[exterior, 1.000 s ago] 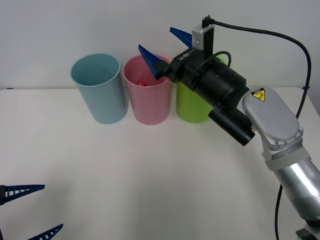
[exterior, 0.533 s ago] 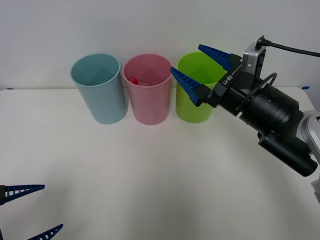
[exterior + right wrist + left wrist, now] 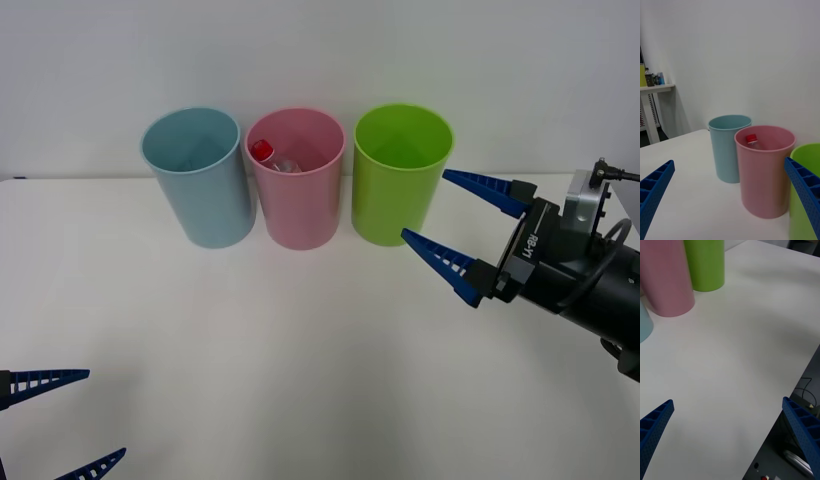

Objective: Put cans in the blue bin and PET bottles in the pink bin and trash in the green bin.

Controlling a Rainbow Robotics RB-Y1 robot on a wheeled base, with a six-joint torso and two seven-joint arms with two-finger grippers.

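Front view: small clear red-capped PET bottle (image 3: 272, 157) stands inside the tall pale-pink plastic bin (image 3: 296, 190); right pincer (image 3: 463, 222) spread wide and empty, right of the bins; left pincer (image 3: 62, 420) wide, near-left

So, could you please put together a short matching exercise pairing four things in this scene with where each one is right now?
Things:
1. PET bottle
2. blue bin
3. green bin
4. right gripper

Places or states:
A. open, above the table in front of the green bin
B. inside the pink bin, red cap up
C. at the robot's left end of the row
D. at the robot's right end of the row

Pairs: 1-B, 2-C, 3-D, 4-A
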